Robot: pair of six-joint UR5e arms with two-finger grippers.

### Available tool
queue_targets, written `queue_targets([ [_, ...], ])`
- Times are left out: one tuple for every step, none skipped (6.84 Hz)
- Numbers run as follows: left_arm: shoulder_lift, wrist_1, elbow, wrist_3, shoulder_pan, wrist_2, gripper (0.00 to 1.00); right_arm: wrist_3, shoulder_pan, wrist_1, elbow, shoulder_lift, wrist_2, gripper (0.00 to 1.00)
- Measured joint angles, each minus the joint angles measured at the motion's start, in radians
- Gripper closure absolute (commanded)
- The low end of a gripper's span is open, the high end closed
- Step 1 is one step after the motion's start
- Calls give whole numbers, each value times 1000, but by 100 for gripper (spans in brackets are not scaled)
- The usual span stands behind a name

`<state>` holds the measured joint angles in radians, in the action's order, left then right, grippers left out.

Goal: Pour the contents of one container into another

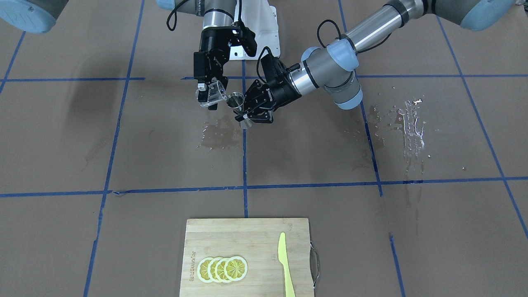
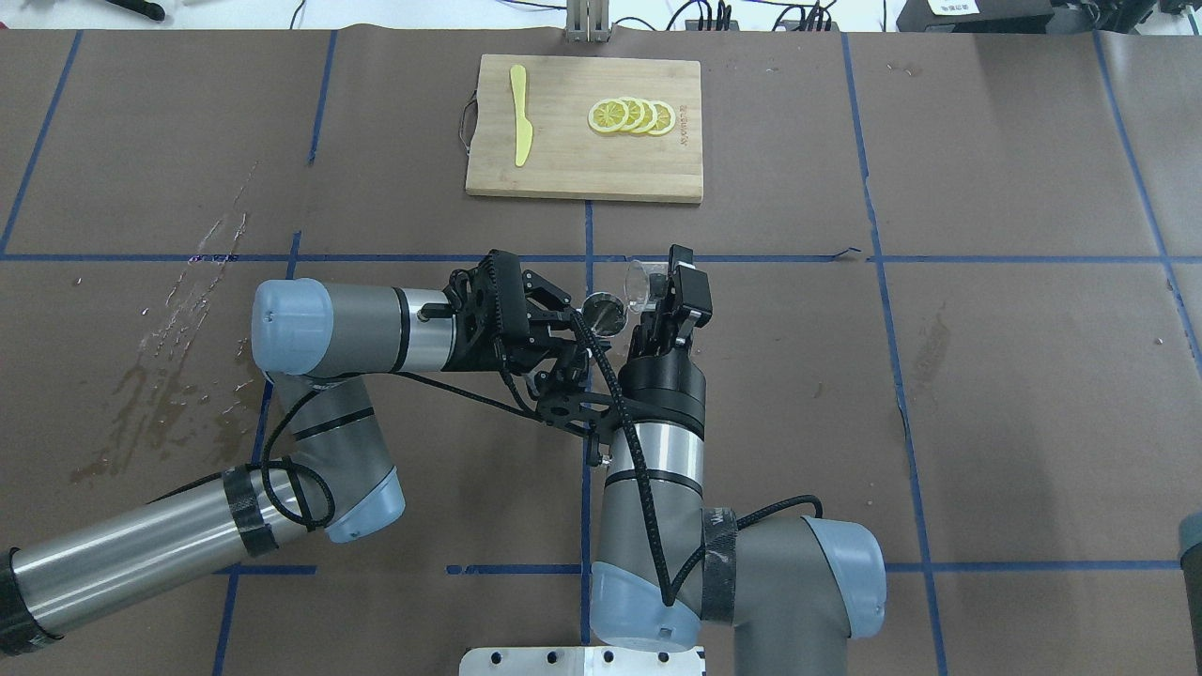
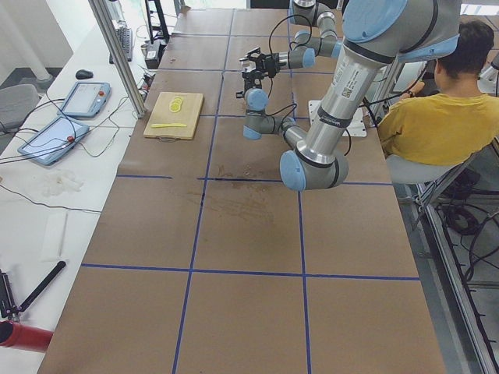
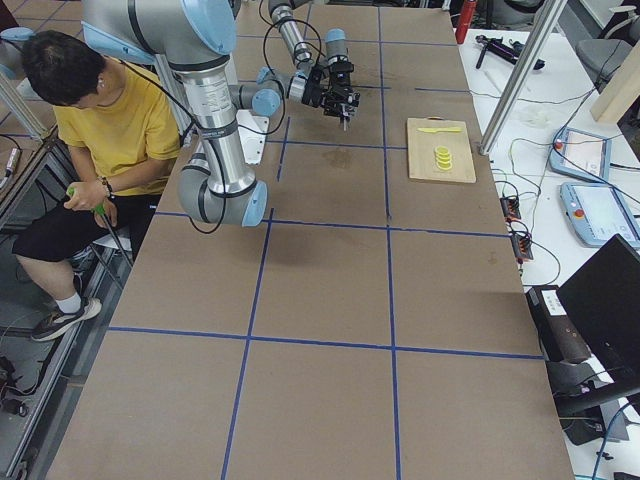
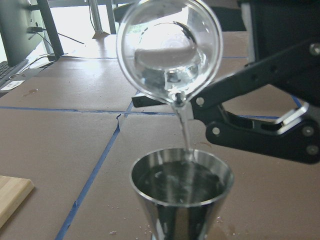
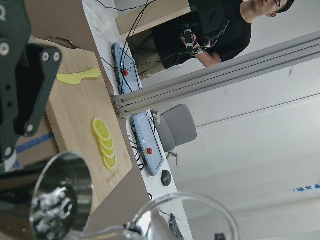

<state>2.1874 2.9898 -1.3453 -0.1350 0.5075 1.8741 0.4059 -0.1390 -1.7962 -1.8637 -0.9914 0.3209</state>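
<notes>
One glass (image 1: 216,91), tilted in right claw (image 1: 208,98), above left claw's (image 1: 244,114) jigger (image 1: 236,100).

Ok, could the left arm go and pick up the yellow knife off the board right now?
Probably not yet. The path to the knife looks open, but the left gripper is shut on the jigger, which is taking liquid from the glass in the right gripper.
</notes>
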Motion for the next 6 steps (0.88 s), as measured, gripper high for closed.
queue_targets([
  [0, 0, 0, 0, 0, 0, 100, 4, 2, 3, -10, 2, 2, 100],
  [0, 0, 0, 0, 0, 0, 100, 11, 4, 14, -29, 3, 5, 100],
  [0, 0, 0, 0, 0, -1, 100, 16, 4, 56, -44, -5, 10, 100],
  [0, 0, 0, -1, 0, -1, 100, 18, 4, 129, -49, -26, 18, 100],
  [0, 0, 0, -1, 0, 0, 100, 19, 2, 203, -52, -53, 29, 100],
  [0, 1, 0, -3, 1, 0, 100, 19, -1, 253, -55, -66, 40, 100],
])
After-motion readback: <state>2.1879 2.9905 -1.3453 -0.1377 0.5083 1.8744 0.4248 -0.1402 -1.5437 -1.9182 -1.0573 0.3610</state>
